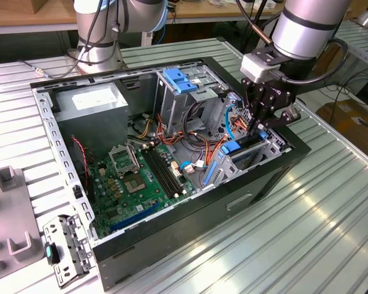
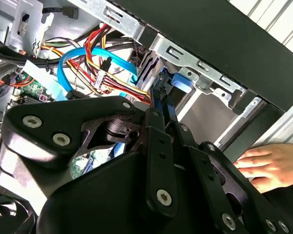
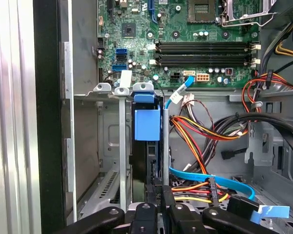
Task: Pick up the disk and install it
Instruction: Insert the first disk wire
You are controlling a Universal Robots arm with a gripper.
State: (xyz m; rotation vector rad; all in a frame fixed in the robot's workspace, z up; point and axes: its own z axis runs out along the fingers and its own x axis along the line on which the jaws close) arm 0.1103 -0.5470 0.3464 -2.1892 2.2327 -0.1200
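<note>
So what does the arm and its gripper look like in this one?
The arm is a silver-grey cylinder with a dark band, ending in a light grey block. Black cables loop beside it. The gripper is matte black, built of flat linkage bars joined by silver screws, narrowing to slim black fingers.

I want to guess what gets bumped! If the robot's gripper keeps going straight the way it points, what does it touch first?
Probably the disk standing on edge in its metal slot. The gripper sits right at the disk's near edge, fingers close together, so pushing on would likely press it deeper. Whether they already touch is unclear.
</note>
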